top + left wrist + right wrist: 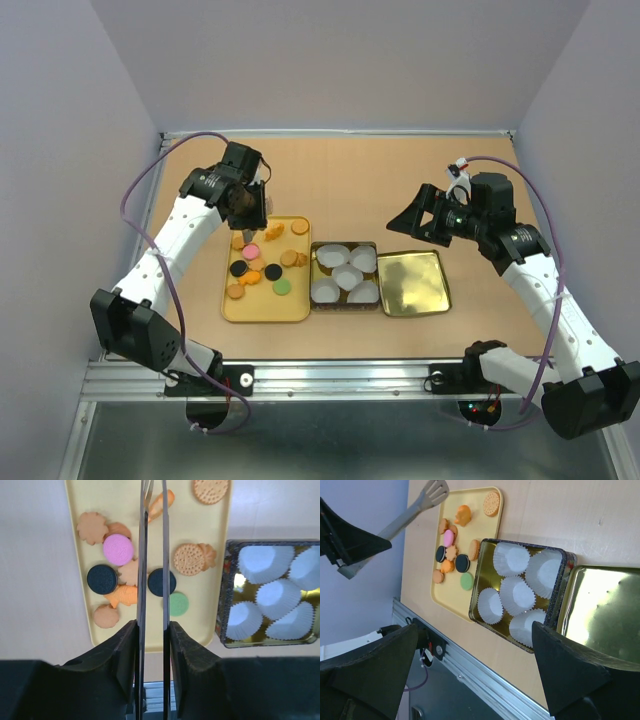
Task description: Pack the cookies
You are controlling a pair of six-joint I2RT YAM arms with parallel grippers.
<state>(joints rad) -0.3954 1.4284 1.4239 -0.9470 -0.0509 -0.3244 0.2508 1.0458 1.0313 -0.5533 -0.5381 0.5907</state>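
The cookies (262,262) lie loose on a yellow tray (262,308): mostly orange, with black, pink and green ones. In the left wrist view the pink cookie (118,549), a black cookie (102,578) and the green cookie (177,604) show on the tray (85,500). My left gripper (243,205) hovers over the tray's far end. It is shut on grey tongs (142,570) whose tips hang above the cookies. My right gripper (415,222) is open and empty, held above the table to the right of the tin. The cookies (452,552) and the tongs (415,510) show in its view.
An open gold tin (345,303) holding several white fluted paper cups (347,277) stands right of the tray. Its gold lid (412,283) lies flat to the tin's right. A metal rail (330,375) runs along the table's near edge.
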